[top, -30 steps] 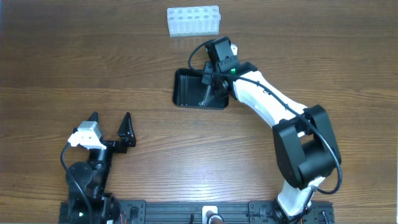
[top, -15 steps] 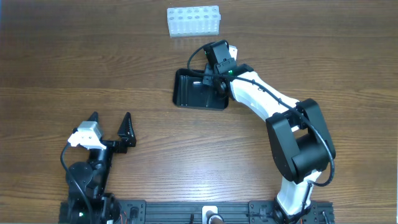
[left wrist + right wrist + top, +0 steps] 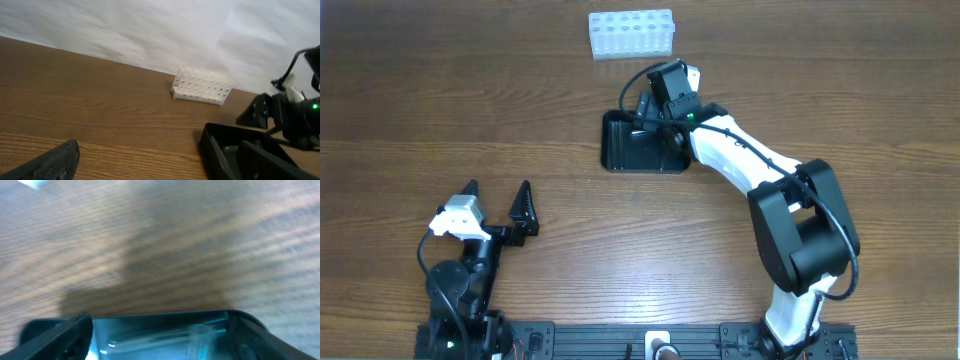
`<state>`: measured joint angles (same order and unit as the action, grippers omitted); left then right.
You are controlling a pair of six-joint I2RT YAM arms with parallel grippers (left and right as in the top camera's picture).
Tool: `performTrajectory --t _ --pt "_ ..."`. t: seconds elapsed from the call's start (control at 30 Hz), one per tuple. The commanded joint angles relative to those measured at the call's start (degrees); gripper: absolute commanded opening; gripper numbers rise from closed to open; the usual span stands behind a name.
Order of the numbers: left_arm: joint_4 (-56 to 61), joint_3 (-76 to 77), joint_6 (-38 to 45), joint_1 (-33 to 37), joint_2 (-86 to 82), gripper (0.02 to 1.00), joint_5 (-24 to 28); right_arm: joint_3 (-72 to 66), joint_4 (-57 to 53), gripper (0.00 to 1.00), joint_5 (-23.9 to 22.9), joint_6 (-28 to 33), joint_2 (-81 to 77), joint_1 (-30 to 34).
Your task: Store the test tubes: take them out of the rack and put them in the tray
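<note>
The brown wood-grain desk carries everything. The shallow black plastic tray sits mid-desk within the right arm's reach. The white translucent plastic rack stands well beyond it near the far edge, and whether tubes remain in it I cannot tell. The right gripper hangs over the tray's far end, fingers apart and holding nothing — a pose suited to dropping tubes in. Clear slender test tubes lie flat on the tray floor just beneath it, apart from both fingers. The left gripper rests near its base, fingers spread — out of the way.
</note>
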<state>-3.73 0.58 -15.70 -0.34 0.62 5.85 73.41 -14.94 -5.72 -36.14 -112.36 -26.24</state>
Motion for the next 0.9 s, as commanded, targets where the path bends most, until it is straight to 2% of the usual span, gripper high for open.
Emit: performTrajectory --t 0.03,0.23,0.57,0.67,0.8,0.9 --pt "-0.17 -0.24 -0.42 0.24 -0.28 1.0 0.72 -0.13 5.42 0.993 1.7 2.01 7.8 -0.44" --pt "-0.17 -0.24 -0.42 0.24 -0.28 1.0 0.72 -0.13 14.84 0.991 2.45 3.15 16.55 -0.48" --pt "-0.17 -0.24 -0.42 0.24 -0.28 1.0 0.72 -2.84 19.96 0.991 0.07 18.91 30.8 0.74" --pt "-0.17 -0.24 -0.42 0.24 -0.28 0.998 0.72 -8.48 26.75 0.991 1.31 20.7 36.02 3.1" --pt "-0.17 -0.24 -0.42 0.24 -0.28 1.0 0.72 -19.61 36.39 0.991 7.23 21.64 44.46 8.61" --pt "-0.17 -0.24 -0.42 0.24 -0.28 1.0 0.72 -27.98 40.17 0.993 7.82 21.62 51.3 12.92"
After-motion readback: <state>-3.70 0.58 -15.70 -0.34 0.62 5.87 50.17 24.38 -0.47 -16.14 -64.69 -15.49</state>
